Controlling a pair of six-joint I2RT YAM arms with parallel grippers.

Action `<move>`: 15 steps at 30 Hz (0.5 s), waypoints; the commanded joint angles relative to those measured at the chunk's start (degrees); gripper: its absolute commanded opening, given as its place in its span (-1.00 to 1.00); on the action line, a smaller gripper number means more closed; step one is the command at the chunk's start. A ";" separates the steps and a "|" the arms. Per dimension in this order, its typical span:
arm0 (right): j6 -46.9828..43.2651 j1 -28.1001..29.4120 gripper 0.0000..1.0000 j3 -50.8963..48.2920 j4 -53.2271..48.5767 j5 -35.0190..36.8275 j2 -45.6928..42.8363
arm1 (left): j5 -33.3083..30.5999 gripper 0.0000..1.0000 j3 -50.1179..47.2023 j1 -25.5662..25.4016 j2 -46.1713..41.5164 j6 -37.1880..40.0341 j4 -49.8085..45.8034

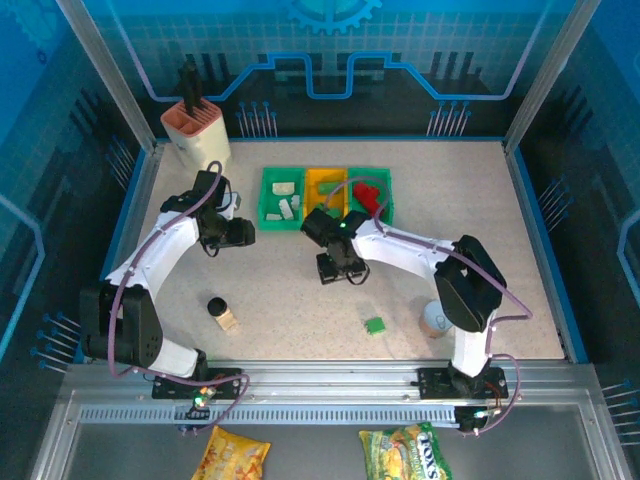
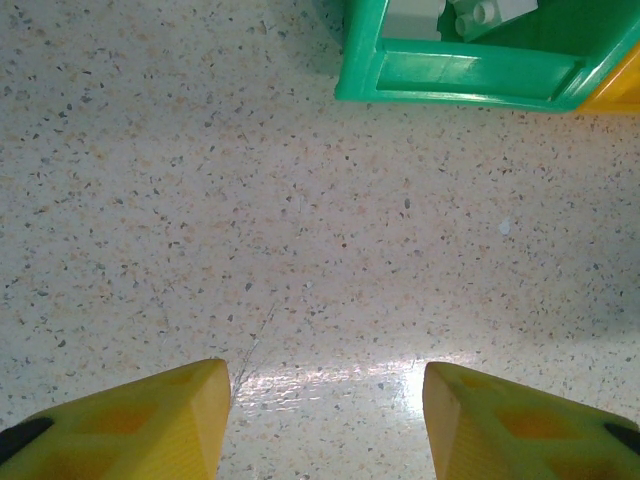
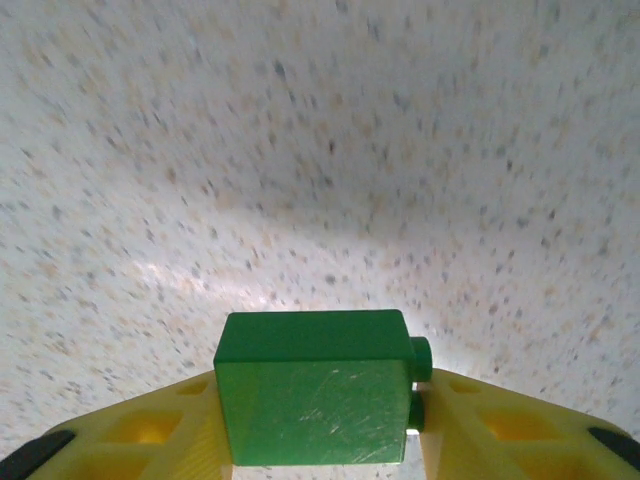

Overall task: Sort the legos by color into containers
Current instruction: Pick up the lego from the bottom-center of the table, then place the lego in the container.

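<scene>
The right claw (image 3: 318,432) pinches a green lego (image 3: 315,385) over bare speckled table (image 3: 300,150), near the front of the orange-yellow bin (image 1: 325,183). The left claw (image 2: 325,420) is spread over open table, with the left green bin (image 2: 460,75) holding cream legos (image 2: 485,12) ahead. The top view also shows a loose green lego (image 1: 375,324) lying well apart, and red legos (image 1: 366,193) in the right green bin (image 1: 386,207).

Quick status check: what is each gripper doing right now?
Left gripper: open, jaws apart over bare table, holding nothing.
Right gripper: jaws closed on a green lego.
</scene>
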 commanded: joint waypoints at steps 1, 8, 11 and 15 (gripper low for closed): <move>-2.76 -2.01 -0.03 5.84 -3.24 1.72 2.47 | 1.72 0.09 0.14 0.66 -0.31 1.01 0.13; -5.74 -5.84 -0.03 17.04 -4.69 4.00 7.07 | 2.05 0.09 0.02 0.75 -0.45 1.01 0.22; -6.46 -7.49 -0.03 20.92 -4.33 3.97 9.19 | 2.23 0.08 0.03 0.75 -0.43 1.01 0.22; -6.59 -9.55 -0.03 25.81 -3.89 3.95 12.15 | 2.28 0.09 -0.05 0.75 -0.49 0.95 0.23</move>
